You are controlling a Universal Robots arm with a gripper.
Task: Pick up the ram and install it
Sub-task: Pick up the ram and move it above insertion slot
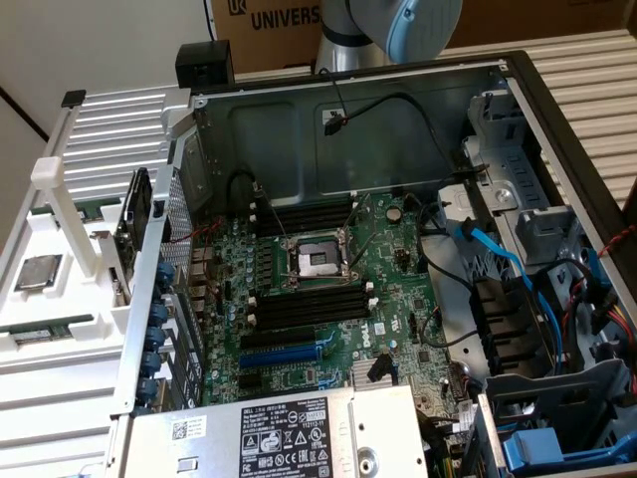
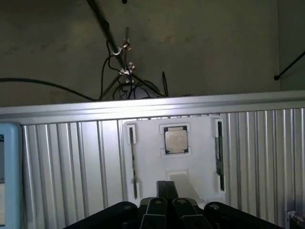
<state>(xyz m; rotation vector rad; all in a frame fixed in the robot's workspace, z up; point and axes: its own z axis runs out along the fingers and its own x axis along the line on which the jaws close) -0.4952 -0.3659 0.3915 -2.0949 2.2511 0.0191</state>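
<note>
Two rams lie in a white holder (image 2: 190, 176) on the ribbed metal table, one stick (image 2: 219, 152) on each side of a square silver processor chip (image 2: 176, 140), the other stick (image 2: 132, 162) thin and dark. My gripper (image 2: 166, 187) hovers well above the holder, shut with nothing between its fingers. In the exterior view the same holder (image 1: 60, 299) sits at the exterior view's left of the open computer case, with a green ram (image 1: 40, 331) near its front and another (image 1: 75, 209) further back. Black memory slots (image 1: 309, 304) flank the processor socket (image 1: 317, 261) on the motherboard.
A dark expansion card (image 1: 134, 224) stands upright between the holder and the case wall (image 1: 149, 329). Black and blue cables (image 1: 498, 254) and drive bays crowd the case at the exterior view's right. The power supply (image 1: 289, 433) covers the front. The arm's elbow (image 1: 398, 25) is behind the case.
</note>
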